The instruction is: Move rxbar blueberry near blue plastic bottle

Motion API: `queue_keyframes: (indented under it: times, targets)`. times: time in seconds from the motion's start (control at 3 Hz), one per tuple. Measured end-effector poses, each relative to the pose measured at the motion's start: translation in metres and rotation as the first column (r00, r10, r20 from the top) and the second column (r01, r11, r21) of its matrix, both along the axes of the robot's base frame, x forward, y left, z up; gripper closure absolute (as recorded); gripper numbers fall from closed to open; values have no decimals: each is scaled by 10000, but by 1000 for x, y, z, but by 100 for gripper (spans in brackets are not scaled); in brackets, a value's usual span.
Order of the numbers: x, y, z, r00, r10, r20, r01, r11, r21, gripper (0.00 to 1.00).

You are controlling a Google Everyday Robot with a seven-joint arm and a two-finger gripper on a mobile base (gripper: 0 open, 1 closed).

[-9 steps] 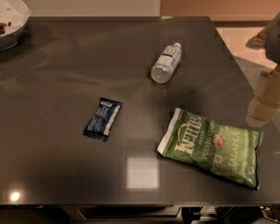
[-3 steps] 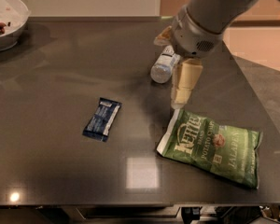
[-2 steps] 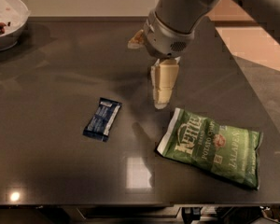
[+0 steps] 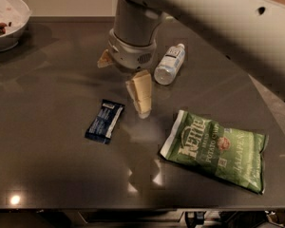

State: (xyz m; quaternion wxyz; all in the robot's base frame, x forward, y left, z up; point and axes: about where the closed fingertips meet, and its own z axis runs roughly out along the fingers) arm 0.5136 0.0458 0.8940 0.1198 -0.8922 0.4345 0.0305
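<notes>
So the claw [image 4: 122,85] has swung in from the right side of the bench [image 4: 52,170] over the last few seconds, passing the blue plastic bottle [image 4: 169,64]. Now it hangs just right of and a bit beyond the rxbar blueberry [image 4: 104,121]. Its two fingers are spread apart with nothing in them.

The bar itself hasn't budged. It lies flat, left of center on the near half, well apart from the bottle, which is on its side further back and to the right. The green chip bag [image 4: 213,148] at near right is where it was too.

My read: this is just the approach. No grab yet, so all the actual moving is still to do.
</notes>
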Motion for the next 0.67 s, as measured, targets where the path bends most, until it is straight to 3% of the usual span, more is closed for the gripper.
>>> queue_keyframes:
  times: [0.33,0.67]
  targets:
    - [-8,18,-19,9950,994,30,-990,9923,-745,0]
    - [-13,34,-34,9834,1815,37,-1796,9760,-1233,0]
